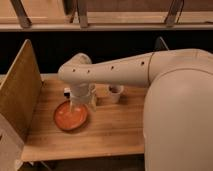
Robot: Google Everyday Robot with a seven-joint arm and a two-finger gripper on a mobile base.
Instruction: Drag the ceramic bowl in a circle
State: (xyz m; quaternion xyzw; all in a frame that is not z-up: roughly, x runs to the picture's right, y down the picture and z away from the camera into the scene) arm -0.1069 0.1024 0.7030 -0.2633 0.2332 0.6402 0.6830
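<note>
No writing, label, brand, number or sign can be read on anything here. The pale arm [117,70] shows only a few small dark dots along its shell, with no lettering. The claw [78,104] hangs at the far rim of the orange-red bowl [69,119] on the wooden desk [117,131]. None of them carries a readable mark, and neither does the small white cup [115,93] behind.
</note>
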